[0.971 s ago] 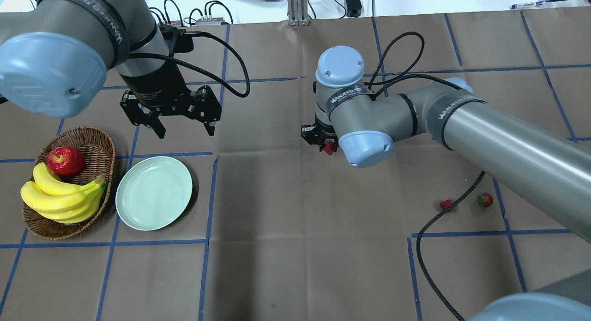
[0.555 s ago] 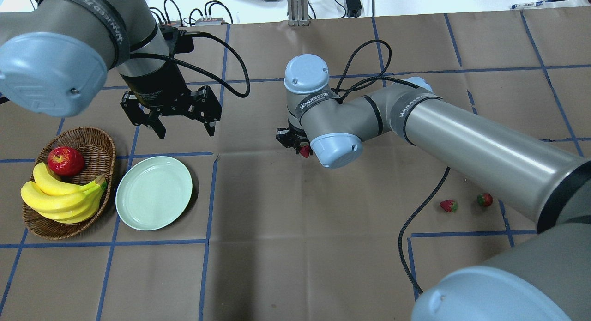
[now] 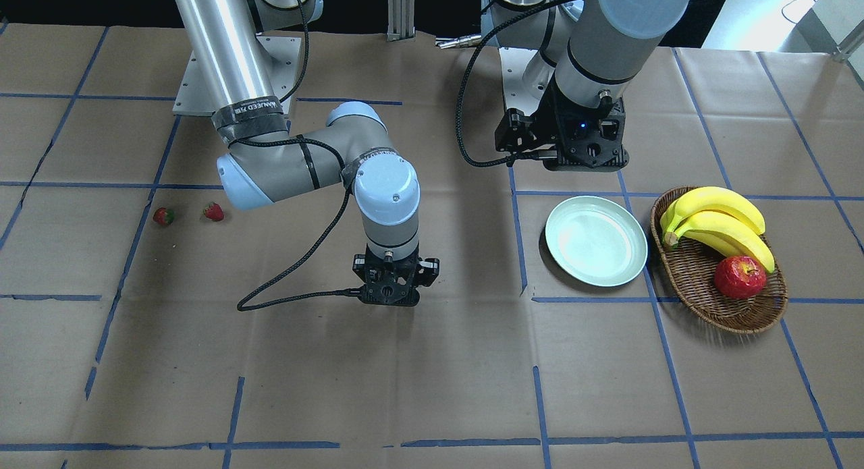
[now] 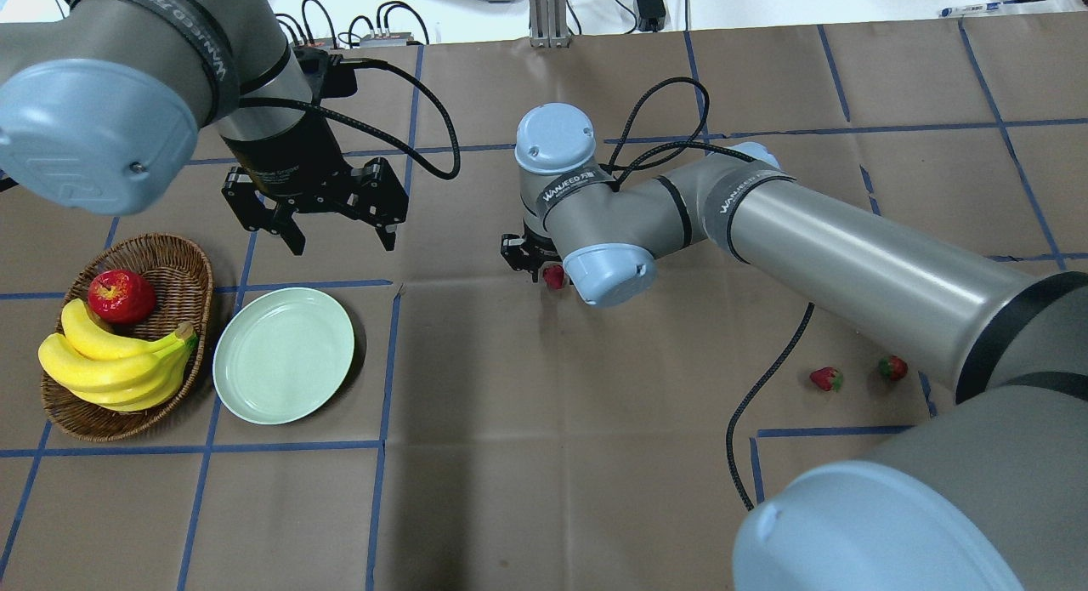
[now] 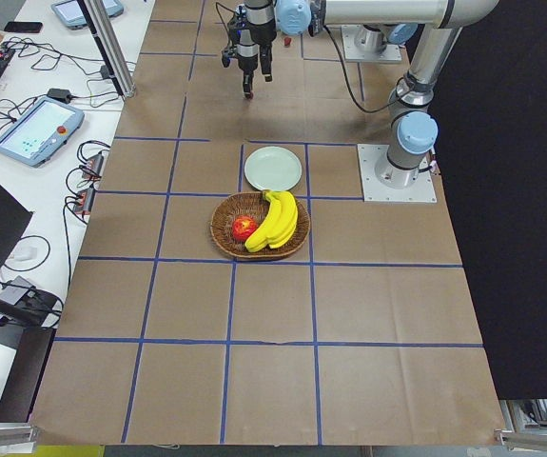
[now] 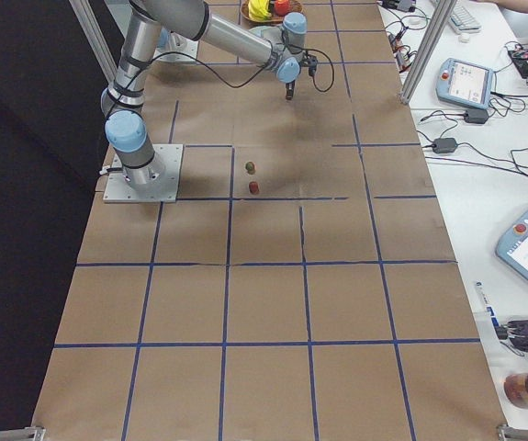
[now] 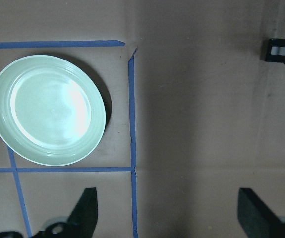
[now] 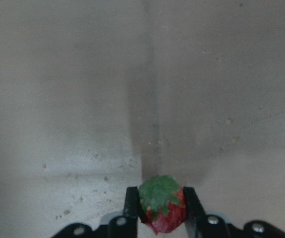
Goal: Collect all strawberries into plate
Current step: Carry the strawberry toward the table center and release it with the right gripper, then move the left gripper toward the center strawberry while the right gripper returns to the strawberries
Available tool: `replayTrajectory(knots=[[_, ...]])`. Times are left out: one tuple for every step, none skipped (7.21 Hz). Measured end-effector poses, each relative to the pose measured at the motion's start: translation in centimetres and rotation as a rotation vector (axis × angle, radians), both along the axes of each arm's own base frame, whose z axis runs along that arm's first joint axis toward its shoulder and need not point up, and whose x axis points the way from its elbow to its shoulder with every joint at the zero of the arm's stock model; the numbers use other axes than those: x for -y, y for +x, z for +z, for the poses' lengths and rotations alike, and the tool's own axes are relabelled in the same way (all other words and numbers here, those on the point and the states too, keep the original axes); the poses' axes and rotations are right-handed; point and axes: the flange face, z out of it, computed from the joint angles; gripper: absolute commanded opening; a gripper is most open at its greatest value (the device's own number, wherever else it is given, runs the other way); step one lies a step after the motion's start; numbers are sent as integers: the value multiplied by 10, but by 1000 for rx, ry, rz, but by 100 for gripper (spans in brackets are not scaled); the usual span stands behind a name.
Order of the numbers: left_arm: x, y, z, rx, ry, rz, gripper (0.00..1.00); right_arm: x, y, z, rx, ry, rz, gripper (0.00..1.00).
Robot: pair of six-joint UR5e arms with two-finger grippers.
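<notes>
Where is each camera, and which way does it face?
Front-facing: across the table, facing the robot; left arm at right.
Overhead: behind the robot, looking downward; right arm, open left gripper.
Exterior left: table's left end; left arm nearest.
Exterior right: opposite end; right arm nearest.
Left wrist: straight down on round pale mint-green plate; own fingertips.
Right wrist: downward; right gripper clamps small red strawberry.
Front-facing and overhead share two loose strawberries.

We see bright, even light from above on the table [image 4: 544, 489]. A soft shadow edges the plate [image 7: 48, 106], whose glaze shows a white glare patch. A bright streak runs down the right arm [image 3: 223, 50]. Our right wrist view is dim, grey and grainy, but the strawberry [image 8: 161, 204] is fairly sharp.
</notes>
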Motion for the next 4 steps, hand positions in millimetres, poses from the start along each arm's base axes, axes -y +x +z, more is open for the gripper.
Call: replayTrajectory(knots=[[0, 0, 0, 1, 0, -1, 100, 7, 1, 15, -4, 4, -3, 100], [0, 0, 0, 1, 0, -1, 100, 14, -3, 40, -13, 13, -3, 100], [0, 1, 0, 3, -1, -3, 100, 18, -16, 71, -26, 18, 7, 100], [0, 1, 1, 5, -3, -6, 100, 21, -40, 101, -42, 18, 26, 100]])
